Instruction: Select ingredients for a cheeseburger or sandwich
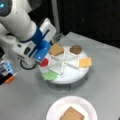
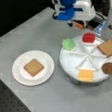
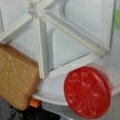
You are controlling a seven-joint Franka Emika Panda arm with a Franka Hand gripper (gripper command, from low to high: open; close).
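Red round (image 3: 87,92) overhangs divided tray (image 1: 72,75) rim, under gripper (image 1: 41,58); jaws' state: open.

Soft, blurred frames (wrist view clearest), even overhead light.

Blue and white gripper (image 1: 42,53), white divided tray (image 2: 70,62), red round (image 3: 87,92), green round (image 2: 68,43), yellow-orange cheese square (image 1: 85,62), dark brown patty disc (image 1: 75,49), brown toast squares (image 2: 33,67), white paper plate (image 2: 20,75), grey table (image 2: 35,27).

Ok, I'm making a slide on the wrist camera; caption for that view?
Wrist view over the white divided tray: red round at its rim, toast square beside it.
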